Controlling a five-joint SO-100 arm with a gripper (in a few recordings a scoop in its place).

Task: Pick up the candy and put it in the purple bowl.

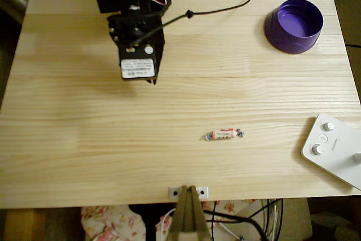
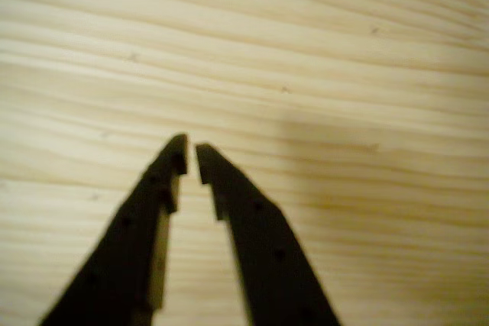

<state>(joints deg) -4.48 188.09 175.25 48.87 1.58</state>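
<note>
The candy [image 1: 224, 134], a small white and pinkish-red wrapped sweet with dark twisted ends, lies on the wooden table [image 1: 84, 139] right of centre, toward the front edge. The purple bowl [image 1: 280, 36] stands empty at the back right corner. My black gripper [image 1: 154, 80] hangs over the back left part of the table, far from both the candy and the bowl. In the wrist view the gripper [image 2: 191, 147] is shut, its two dark fingertips [image 2: 174, 159] almost touching over bare wood, with nothing between them.
A white device with round knobs [image 1: 335, 149] lies at the right front edge. A black cable [image 1: 225, 8] runs across the back of the table from the arm. A small metal bracket [image 1: 188, 192] sits at the middle of the front edge.
</note>
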